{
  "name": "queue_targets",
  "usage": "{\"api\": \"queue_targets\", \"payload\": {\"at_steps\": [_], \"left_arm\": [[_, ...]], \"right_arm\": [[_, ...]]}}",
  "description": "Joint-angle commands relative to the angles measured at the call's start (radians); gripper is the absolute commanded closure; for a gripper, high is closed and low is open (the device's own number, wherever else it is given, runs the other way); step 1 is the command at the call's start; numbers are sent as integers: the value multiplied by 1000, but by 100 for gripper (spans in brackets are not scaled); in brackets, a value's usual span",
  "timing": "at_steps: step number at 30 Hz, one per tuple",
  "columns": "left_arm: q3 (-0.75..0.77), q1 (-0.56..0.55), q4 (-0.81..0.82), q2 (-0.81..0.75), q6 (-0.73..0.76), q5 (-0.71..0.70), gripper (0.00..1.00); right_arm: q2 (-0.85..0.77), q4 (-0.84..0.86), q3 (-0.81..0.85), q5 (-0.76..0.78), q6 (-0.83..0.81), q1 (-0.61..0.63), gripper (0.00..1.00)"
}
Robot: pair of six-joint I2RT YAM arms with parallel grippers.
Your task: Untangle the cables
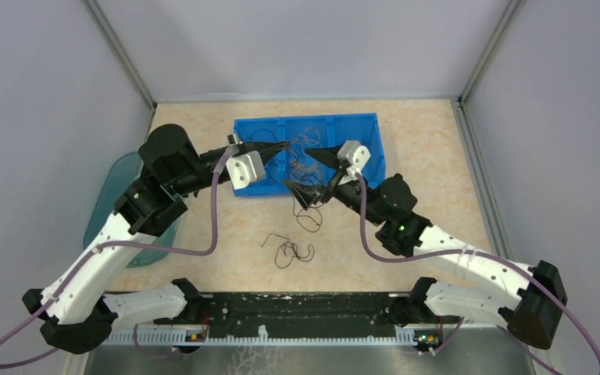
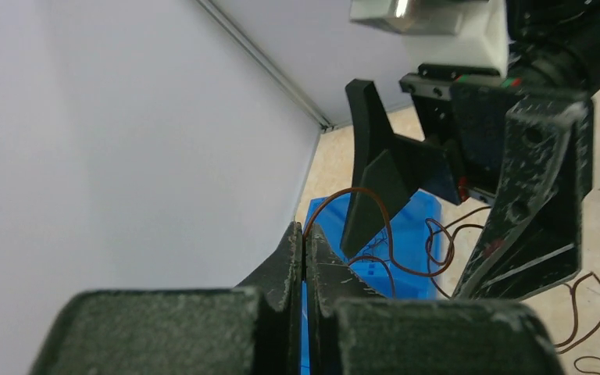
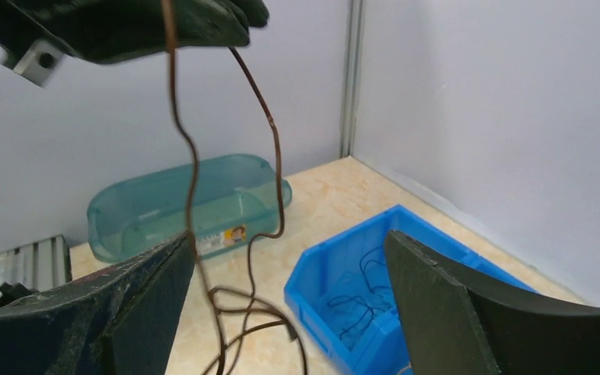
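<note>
Beige tabletop [image 1: 437, 156], blue bin [image 1: 244, 156]. Left-wrist view: left fingers [image 2: 285, 266] pinching brown cable [image 3: 194, 183]; right-wrist view: right fingers [image 3: 453, 312] apart.

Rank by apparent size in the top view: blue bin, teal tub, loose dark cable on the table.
1. blue bin: largest.
2. teal tub: looks smaller, but the left arm covers much of it, so this rank is unsure.
3. loose dark cable: clearly smallest.

Soft, even light, perhaps from overhead; shadows on the beige speckled tabletop [image 1: 437, 156] are faint. Up close the wrist views blur: the black left pincer [image 2: 305, 234] and thin brown wire [image 3: 194, 187] look smeared.
</note>
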Motion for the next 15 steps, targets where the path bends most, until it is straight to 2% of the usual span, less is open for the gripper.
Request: {"api": "queue_targets", "payload": {"at_steps": [1,5,11,15], "left_arm": [[20,-13,-24,10,-19,15,100],[38,-16,-25,19,-16,18,100],[54,-19,-29,33,-51,52,100],[52,-19,-28,42,-59,58,100]], "right_arm": [[68,-6,68,-60,-11,-28,11],[107,38,68,-82,19,-44,21],[163,127,84,-165,112,-104,61],[190,190,82,-201,171,-139,62]]}}
